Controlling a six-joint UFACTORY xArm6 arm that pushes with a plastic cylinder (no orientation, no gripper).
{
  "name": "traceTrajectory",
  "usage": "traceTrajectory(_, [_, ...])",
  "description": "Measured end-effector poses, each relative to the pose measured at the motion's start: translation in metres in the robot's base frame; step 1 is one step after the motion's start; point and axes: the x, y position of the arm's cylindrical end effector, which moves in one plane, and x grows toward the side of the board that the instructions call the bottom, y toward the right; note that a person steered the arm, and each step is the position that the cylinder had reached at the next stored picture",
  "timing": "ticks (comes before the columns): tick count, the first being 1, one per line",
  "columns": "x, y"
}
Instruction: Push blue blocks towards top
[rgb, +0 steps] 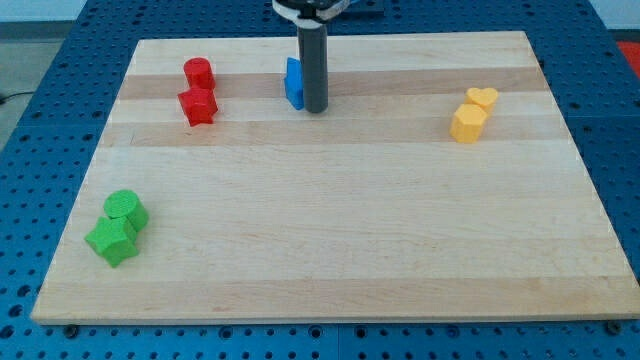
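Note:
A blue block (294, 83) lies near the top middle of the wooden board (330, 220); its shape is partly hidden by the rod. My tip (316, 108) rests on the board right against the blue block's right side, at its lower edge. The dark rod rises from there to the view's top. Only one blue block is clearly visible; a second one could be hidden or joined to it, I cannot tell.
A red cylinder (198, 72) and a red star-like block (198, 105) sit at the upper left. A yellow heart (483, 97) and a yellow hexagon (467, 123) sit at the upper right. A green cylinder (126, 209) and a green star-like block (112, 241) sit at the lower left.

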Motion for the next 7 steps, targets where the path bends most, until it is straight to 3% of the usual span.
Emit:
traceTrajectory(2, [-0.019,-0.015])
traceTrajectory(4, [-0.030,-0.087])
traceTrajectory(7, [-0.051,-0.067])
